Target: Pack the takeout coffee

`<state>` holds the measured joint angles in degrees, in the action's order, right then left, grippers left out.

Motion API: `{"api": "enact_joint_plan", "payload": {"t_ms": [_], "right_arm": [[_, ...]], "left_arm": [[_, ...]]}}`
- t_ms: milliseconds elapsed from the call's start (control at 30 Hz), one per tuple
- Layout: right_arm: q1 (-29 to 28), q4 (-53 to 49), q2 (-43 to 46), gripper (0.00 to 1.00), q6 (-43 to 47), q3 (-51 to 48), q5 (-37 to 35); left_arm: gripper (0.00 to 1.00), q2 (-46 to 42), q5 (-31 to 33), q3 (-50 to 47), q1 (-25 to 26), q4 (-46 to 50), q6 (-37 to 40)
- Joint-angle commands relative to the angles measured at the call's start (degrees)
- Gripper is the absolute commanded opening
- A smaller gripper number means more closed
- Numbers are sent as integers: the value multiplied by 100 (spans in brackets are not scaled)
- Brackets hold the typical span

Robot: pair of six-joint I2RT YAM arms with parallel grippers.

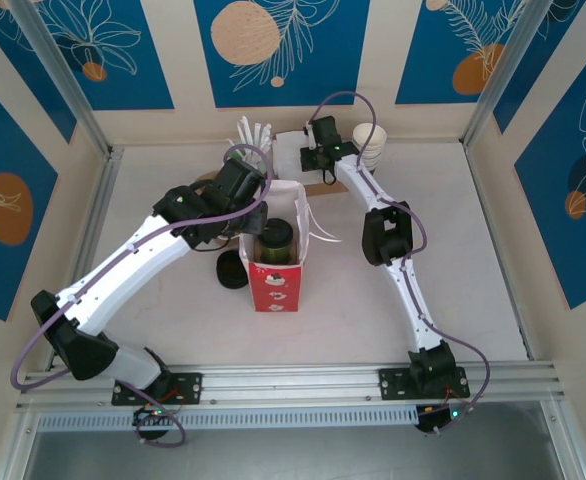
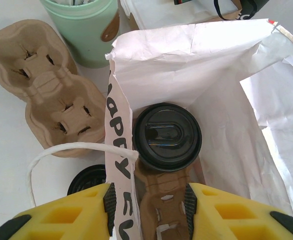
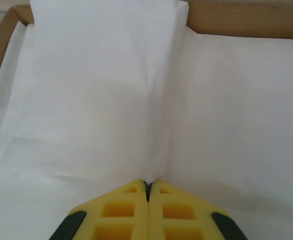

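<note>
The takeout coffee (image 1: 274, 240) (image 2: 166, 136), an olive-green cup with a black lid, stands inside the upright red paper bag (image 1: 275, 285), on a brown cardboard carrier (image 2: 161, 200). My left gripper (image 1: 253, 208) (image 2: 149, 200) hangs at the bag's top left edge. It is open, with one pad outside the bag's left wall (image 2: 117, 165) and the other inside. My right gripper (image 1: 315, 160) (image 3: 147, 184) is at the back, shut on a pinch of white paper (image 3: 151, 100) that lies in a shallow cardboard box (image 3: 246, 20).
A pale mint-green cup (image 2: 84, 30) with white sticks (image 1: 253, 132) stands behind the bag. An empty brown cup carrier (image 2: 46, 90) and a loose black lid (image 1: 233, 271) (image 2: 89, 180) lie to its left. A stack of white cups (image 1: 370, 145) stands at the back right.
</note>
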<state>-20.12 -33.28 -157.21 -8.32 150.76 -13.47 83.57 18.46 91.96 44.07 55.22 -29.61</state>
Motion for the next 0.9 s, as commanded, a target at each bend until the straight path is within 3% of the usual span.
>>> {"api": "enact_joint_plan", "payload": {"t_ms": [0, 400, 600, 867], "right_arm": [[-26, 76, 554, 2, -38, 252, 99], [-230, -652, 1814, 0, -312, 250, 72], [-331, -1100, 2589, 0, -497, 237, 143], [-436, -2107, 3729, 0, -1449, 200, 372]], "left_arm": [[42, -170, 52, -4, -64, -12, 69], [45, -90, 69, 392, -74, -65, 200], [55, -125, 61, 623, -80, -47, 261], [59, -215, 162, 984, -101, -13, 437]]}}
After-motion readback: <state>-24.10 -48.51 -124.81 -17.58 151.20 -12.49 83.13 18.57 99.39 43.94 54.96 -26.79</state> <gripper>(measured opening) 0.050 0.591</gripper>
